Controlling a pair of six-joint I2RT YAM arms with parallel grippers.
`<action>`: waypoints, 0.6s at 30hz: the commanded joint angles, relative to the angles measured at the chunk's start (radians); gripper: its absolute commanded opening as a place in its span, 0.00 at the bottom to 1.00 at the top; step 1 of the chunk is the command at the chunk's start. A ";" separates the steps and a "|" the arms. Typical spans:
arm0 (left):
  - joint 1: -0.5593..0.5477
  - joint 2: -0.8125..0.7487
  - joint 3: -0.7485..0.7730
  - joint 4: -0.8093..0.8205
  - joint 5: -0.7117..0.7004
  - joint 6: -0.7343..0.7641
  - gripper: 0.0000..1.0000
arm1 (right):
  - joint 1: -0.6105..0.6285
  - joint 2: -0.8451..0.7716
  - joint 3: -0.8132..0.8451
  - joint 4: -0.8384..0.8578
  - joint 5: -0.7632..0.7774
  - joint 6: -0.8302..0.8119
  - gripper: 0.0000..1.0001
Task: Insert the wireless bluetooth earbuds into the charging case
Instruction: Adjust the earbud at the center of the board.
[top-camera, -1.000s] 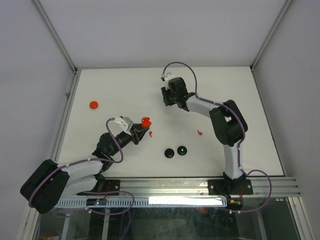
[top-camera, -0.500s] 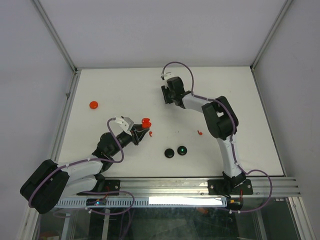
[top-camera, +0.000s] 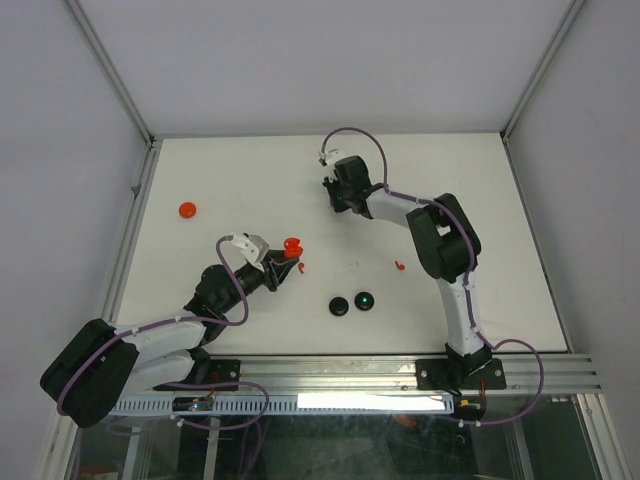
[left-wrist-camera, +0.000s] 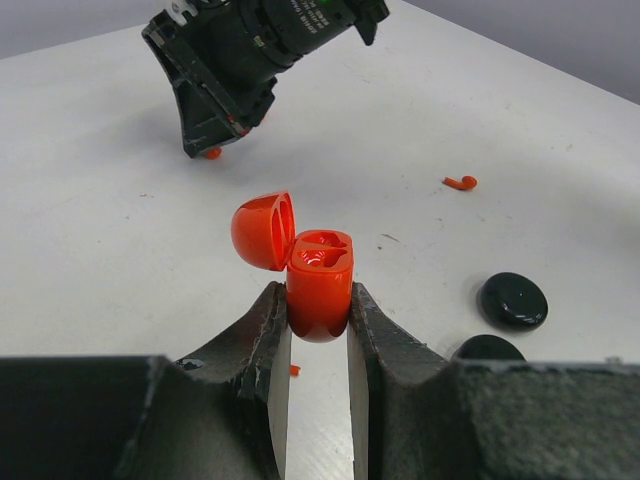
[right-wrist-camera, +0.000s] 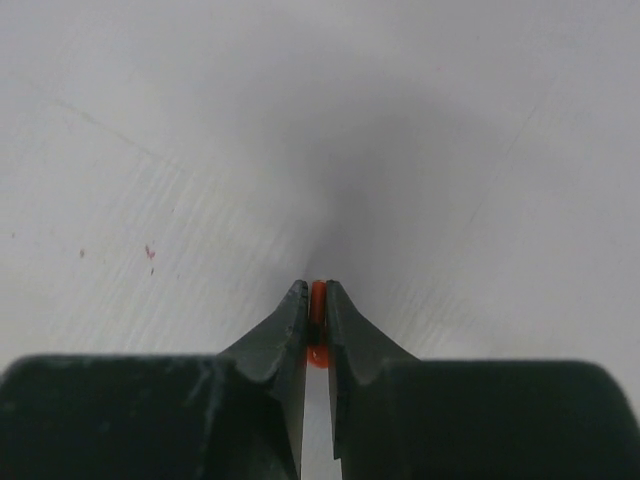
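Note:
My left gripper (left-wrist-camera: 318, 318) is shut on the red charging case (left-wrist-camera: 320, 280), holding it upright well above the table. Its lid (left-wrist-camera: 262, 230) hangs open to the left, and the sockets show on top. In the top view the case (top-camera: 292, 245) is left of centre. My right gripper (right-wrist-camera: 317, 300) points down at the table farther back, shut on a small red earbud (right-wrist-camera: 318, 294) pinched between its tips. The left wrist view shows that gripper (left-wrist-camera: 207, 150) at the top with a red bit under it. Another red earbud (top-camera: 400, 265) lies loose to the right.
Two black round discs (top-camera: 340, 306) (top-camera: 366, 300) lie near the front centre, one with a green light. A red disc (top-camera: 187, 210) sits at the far left. A tiny red piece (top-camera: 303, 268) lies beside the left gripper. The table is walled on three sides.
My right gripper has closed on the red earbud, and its wrist has shifted slightly downwards. The left arm and the case have not moved.

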 joint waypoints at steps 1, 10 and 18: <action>-0.005 -0.014 0.021 0.030 0.030 0.022 0.00 | 0.024 -0.117 -0.109 -0.123 -0.081 -0.050 0.12; -0.005 -0.020 0.020 0.031 0.038 0.021 0.00 | 0.118 -0.264 -0.325 -0.212 -0.068 -0.057 0.14; -0.004 -0.014 0.021 0.034 0.044 0.017 0.00 | 0.166 -0.305 -0.398 -0.252 0.036 -0.043 0.31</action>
